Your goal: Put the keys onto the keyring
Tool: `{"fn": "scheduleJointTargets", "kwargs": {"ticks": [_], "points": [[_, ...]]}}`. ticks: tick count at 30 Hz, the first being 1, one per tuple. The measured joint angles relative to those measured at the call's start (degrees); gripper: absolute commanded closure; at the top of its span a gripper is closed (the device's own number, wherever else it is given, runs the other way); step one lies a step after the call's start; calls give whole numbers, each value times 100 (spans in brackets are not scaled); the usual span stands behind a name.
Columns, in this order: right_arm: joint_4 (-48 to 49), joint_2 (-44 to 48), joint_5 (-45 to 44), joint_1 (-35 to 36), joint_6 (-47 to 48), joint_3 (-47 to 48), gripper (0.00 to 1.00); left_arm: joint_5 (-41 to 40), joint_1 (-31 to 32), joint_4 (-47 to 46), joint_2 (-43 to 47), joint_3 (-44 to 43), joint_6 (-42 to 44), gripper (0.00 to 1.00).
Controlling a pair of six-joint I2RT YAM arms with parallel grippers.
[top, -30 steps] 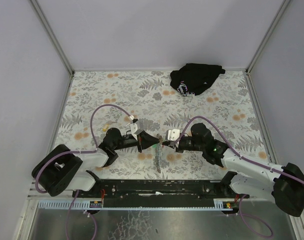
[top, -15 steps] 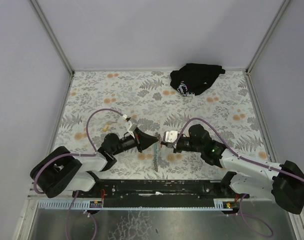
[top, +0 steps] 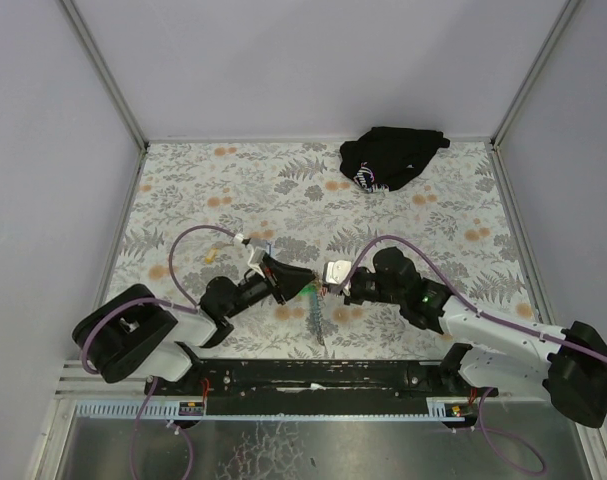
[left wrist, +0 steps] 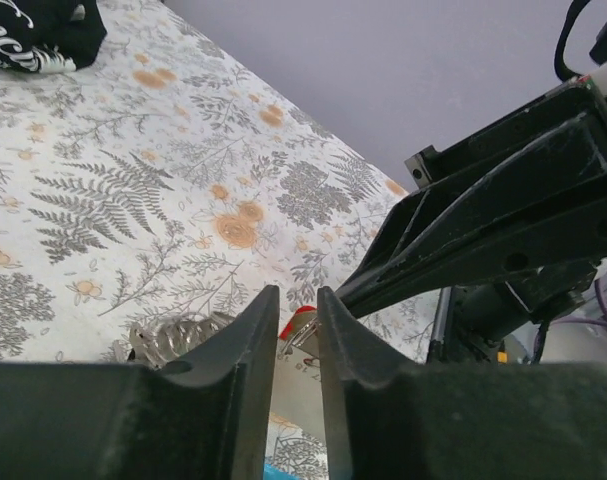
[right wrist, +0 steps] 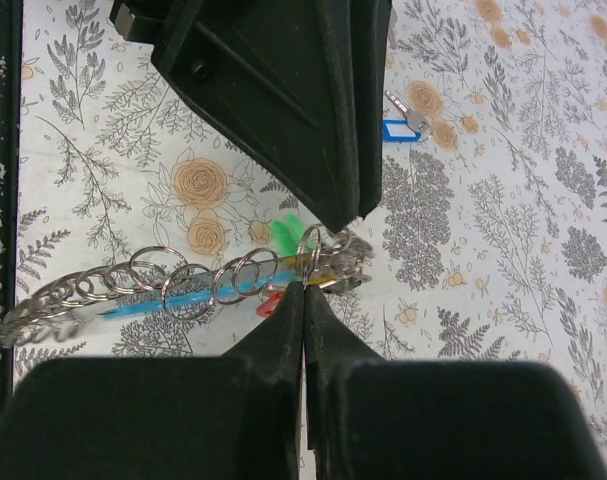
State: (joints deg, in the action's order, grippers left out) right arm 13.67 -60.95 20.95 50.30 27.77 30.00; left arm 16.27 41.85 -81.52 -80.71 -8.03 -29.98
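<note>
Left hand barely shifted, slightly parted at keyring; cloth lettering illegible.

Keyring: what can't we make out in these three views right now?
- Right wrist: the shut right pincer covers its own contact with the keyring; held or not, unclear.
- Left wrist: red tag mostly hidden by the left pincer; gripped or not, unclear.
- Top external: keys too small to count, crowded between both pincers.
</note>
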Motion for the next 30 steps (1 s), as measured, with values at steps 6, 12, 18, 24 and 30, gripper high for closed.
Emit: {"fn": "scheduleJointTargets", "kwargs": {"ticks": [6, 12, 18, 24, 30], "points": [[-520, 66, -55, 9, 142, 299, 100, 31, 0, 76, 343, 68, 308, 67], [-931, 68, -52, 17, 280, 520, 100, 662, -55, 1294, 955, -229, 1327, 61], [-1108, 68, -52, 22, 369, 573, 100, 1381, -199, 2382, 1134, -584, 2398, 60], [-1174, 68, -52, 22, 382, 586, 100, 2205, -389, 3060, 901, -940, 3163, 60], [-1189, 66, -48, 24, 396, 616, 100, 2774, -409, 3491, 575, -1335, 3703, 62]]}}
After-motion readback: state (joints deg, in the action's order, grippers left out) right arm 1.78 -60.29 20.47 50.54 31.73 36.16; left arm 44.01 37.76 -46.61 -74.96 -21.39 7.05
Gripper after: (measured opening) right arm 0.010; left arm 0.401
